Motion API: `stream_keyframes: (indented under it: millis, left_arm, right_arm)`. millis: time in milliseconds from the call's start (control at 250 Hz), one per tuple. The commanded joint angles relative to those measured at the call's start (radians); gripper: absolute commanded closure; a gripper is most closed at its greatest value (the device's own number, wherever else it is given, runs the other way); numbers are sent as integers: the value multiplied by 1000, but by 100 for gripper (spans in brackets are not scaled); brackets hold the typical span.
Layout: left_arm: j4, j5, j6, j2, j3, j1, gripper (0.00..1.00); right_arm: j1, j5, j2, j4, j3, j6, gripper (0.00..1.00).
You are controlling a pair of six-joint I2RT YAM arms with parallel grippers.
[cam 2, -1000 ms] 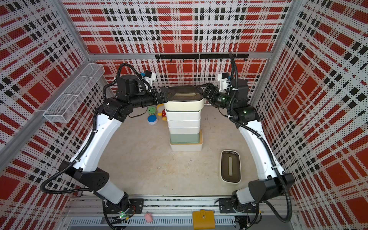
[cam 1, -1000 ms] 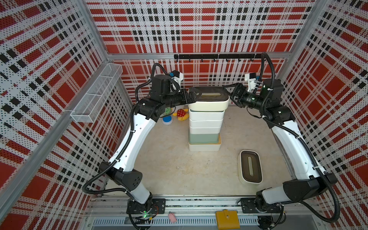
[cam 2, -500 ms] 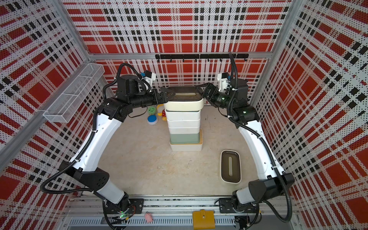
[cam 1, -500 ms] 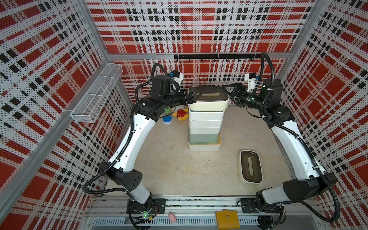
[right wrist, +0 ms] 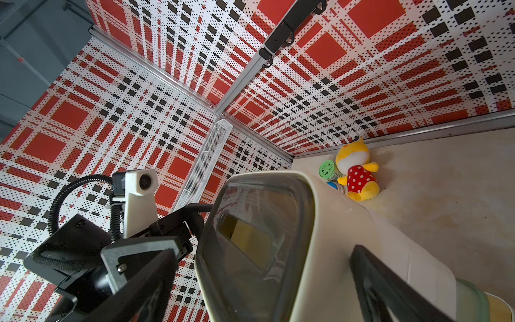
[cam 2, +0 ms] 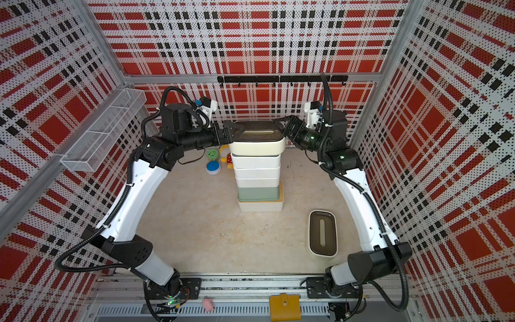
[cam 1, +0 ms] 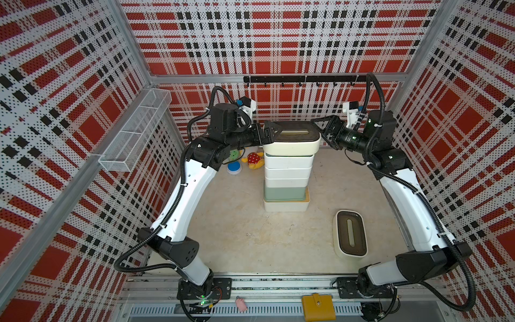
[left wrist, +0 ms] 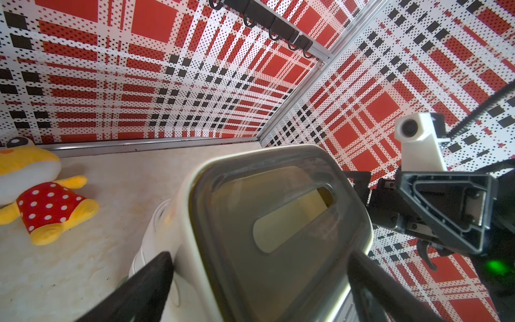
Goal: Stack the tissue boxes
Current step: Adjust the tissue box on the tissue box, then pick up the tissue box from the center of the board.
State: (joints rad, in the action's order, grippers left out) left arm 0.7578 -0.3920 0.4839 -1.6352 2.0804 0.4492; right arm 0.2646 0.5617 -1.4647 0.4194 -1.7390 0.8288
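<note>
A tall stack of several tissue boxes (cam 1: 287, 178) (cam 2: 257, 178) stands at the back middle in both top views. Its top box (cam 1: 291, 139) (left wrist: 278, 223) (right wrist: 328, 237) is cream with a dark grey slotted lid and rests on the stack. My left gripper (cam 1: 271, 135) (cam 2: 235, 132) (left wrist: 260, 255) is open and straddles that box's left end. My right gripper (cam 1: 320, 131) (cam 2: 281, 129) (right wrist: 263, 251) is open and straddles its right end, with a gap showing beside one finger. Another tissue box (cam 1: 349, 234) (cam 2: 322, 232), white with a dark-brown lid, lies alone at the front right.
A yellow plush toy (cam 1: 253, 160), a blue disc (cam 1: 233, 167) and a green disc (cam 1: 234, 154) lie left of the stack. A wire basket (cam 1: 133, 131) hangs on the left wall and a hook rail (cam 1: 301, 79) on the back wall. A yellow wallet (cam 1: 318, 306) sits at the front rail.
</note>
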Motion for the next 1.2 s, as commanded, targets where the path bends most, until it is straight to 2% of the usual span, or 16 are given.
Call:
stream_keyframes:
  millis: [0,140,320,512,644,744,812,916,1028,1128,1196]
  left_arm:
    - [-2,-13,-18,53,23,16,1]
    - [21,9,-40,88,7,5,1]
    - [-9,16,-53,192,-129,-43,1]
    - [-38,3,-92,331,-324,-88,1]
    - [-74,-9,-114,446,-498,-120,1]
    - [-111,-24,-101,525,-629,-139,1]
    - [-128,-52,-84,560,-698,-187,1]
    - [-141,-66,-57,592,-773,-211,1]
    - [-154,-68,-40,609,-819,-216,1]
    - [-164,-69,-30,615,-841,-216,1]
    - [-166,-70,-24,614,-846,-216,1]
  right_arm:
    - [-2,-8,27,1,-20,-19,0]
    - [-51,-33,59,61,-32,-35,0]
    - [-107,-179,147,272,-30,-136,0]
    - [-174,-348,268,540,112,-216,0]
    - [-190,-438,374,663,292,-230,0]
    - [-190,-436,446,693,456,-202,0]
    - [-189,-407,493,672,570,-186,0]
    - [-189,-403,556,627,729,-161,0]
    - [-172,-347,572,567,852,-132,5]
    - [-89,-465,573,557,896,-125,4]
    - [-72,-473,567,554,936,-113,6]
